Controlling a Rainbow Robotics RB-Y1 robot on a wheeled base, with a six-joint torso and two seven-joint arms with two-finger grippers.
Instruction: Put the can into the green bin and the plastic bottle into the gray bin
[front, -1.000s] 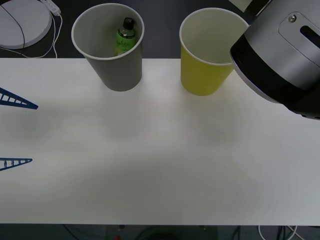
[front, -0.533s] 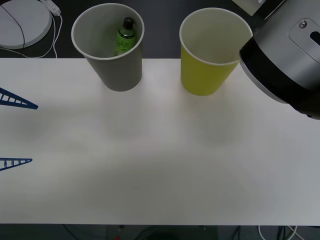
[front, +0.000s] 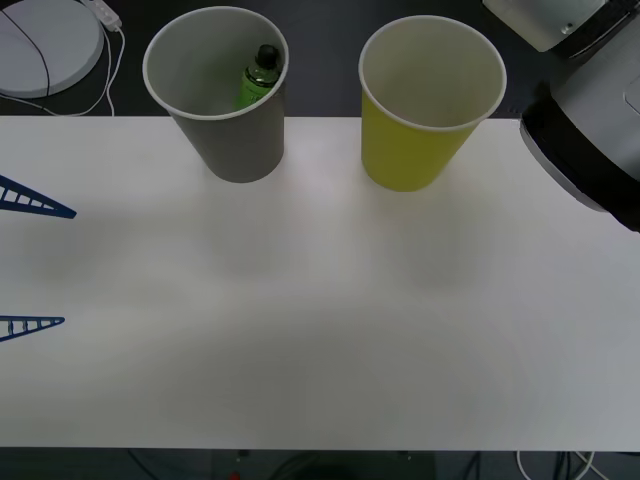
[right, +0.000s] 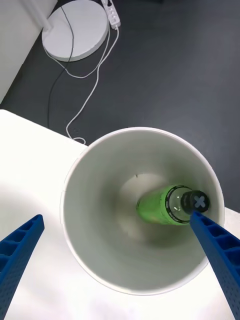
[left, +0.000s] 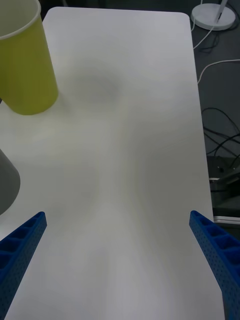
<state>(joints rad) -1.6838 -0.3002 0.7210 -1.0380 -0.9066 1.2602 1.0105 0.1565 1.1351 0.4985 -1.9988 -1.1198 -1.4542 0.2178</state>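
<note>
On the white table in front of you, the large gray tapered paper cup stands near the far edge on your left. The large yellow-green tapered paper cup stands beside it on the right, apart from it.

The small clear plastic bottle of green liquid with a black screw cap lies inside the gray cup. It leans against the inner wall with its cap up near the rim. From your right wrist camera you look straight down into that cup and see the bottle tilted across its white inside.

Your right gripper hangs above the gray cup with its blue ribbed fingers spread wide and holding nothing.

Your left gripper sits over the table's left side. Its fingers are wide apart and empty.

No can is visible inside the yellow-green cup from the front. Behind the table, a round white lamp base with a cable lies on the dark floor.
</note>
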